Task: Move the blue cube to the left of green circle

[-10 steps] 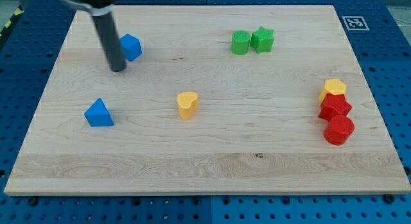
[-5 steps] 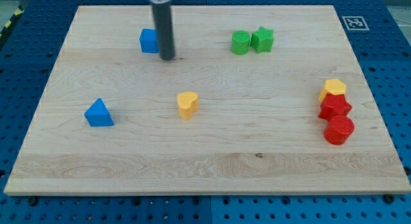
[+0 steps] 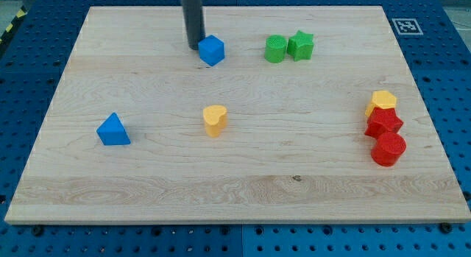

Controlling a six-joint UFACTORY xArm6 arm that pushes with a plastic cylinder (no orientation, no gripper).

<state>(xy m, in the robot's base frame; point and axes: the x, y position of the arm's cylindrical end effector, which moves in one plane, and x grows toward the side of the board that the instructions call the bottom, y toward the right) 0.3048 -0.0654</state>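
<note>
— Well, where is my tip (image 3: 195,48)?
— Touching the blue cube (image 3: 212,50) on its left side, near the counter's (image 3: 294,198) top edge. It has no fingers, so nothing is grasped.
— And the green circle (image 3: 276,48)?
— Right of the cube, apart, touching a green star (image 3: 300,46).

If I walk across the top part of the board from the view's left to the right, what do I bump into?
My tip → blue cube → green circle → green star.

Wooden board (image 3: 147,183) carries blue cube (image 3: 212,50), green circle (image 3: 276,48) (six other blocks too).
</note>
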